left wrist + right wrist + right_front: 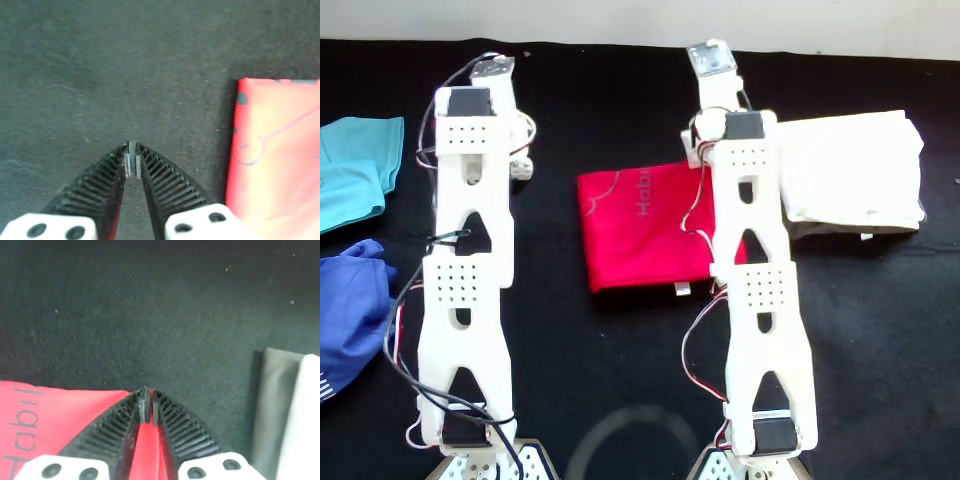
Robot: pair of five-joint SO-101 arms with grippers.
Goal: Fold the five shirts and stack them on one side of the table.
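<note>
Shirt (275,160), red, near closed left tool (132,164)

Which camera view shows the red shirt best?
The high view: the folded red shirt lies nearly whole, one side under the right arm. The left wrist view shows one edge; the right wrist view, one corner.

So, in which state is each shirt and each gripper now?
Red shirt: folded, flat, between the arms.
White shirt: folded, top of the stack.
Grey shirt: under it, edge showing.
Teal shirt: loose, not folded neatly.
Blue shirt: crumpled.
Left gripper: shut, empty.
Right gripper: shut, at the red shirt's edge.
</note>
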